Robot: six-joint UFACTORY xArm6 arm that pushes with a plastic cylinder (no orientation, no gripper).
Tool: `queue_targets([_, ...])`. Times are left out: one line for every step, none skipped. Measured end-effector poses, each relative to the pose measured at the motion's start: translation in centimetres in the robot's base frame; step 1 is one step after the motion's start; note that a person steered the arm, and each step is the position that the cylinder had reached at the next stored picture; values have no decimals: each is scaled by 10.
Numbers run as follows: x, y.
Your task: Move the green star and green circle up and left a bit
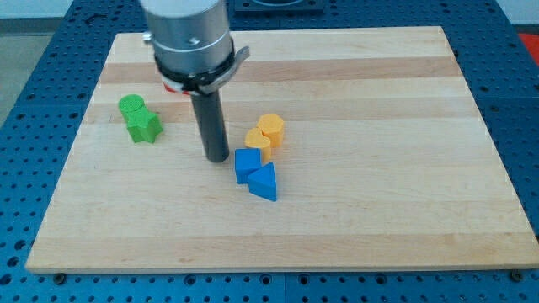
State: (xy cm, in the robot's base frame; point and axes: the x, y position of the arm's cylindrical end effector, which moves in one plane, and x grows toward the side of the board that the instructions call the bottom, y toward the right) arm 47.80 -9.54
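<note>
The green circle [130,105] and the green star [144,126] sit touching each other at the left of the wooden board [379,194], the star just below and right of the circle. My tip [218,157] rests on the board to the right of the green star, about a block's width of bare wood between them. It stands just left of the blue cube [247,164].
A blue triangle [264,182] touches the blue cube at its lower right. Two orange blocks [270,129] [258,141] sit right above the blue pair. A red block [171,86] is mostly hidden behind the arm's housing at the top left.
</note>
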Motion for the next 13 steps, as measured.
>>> queue_targets([17,-3])
queue_targets([17,-2])
queue_targets([17,-3])
queue_targets([17,-18])
queue_targets([17,-22])
queue_targets([13,-27])
queue_targets([1,-56])
queue_targets([-14,-88])
queue_targets([-32,-101])
queue_targets([-32,-105])
queue_targets([-44,-103])
queue_targets([-74,-93])
queue_targets([-78,-91])
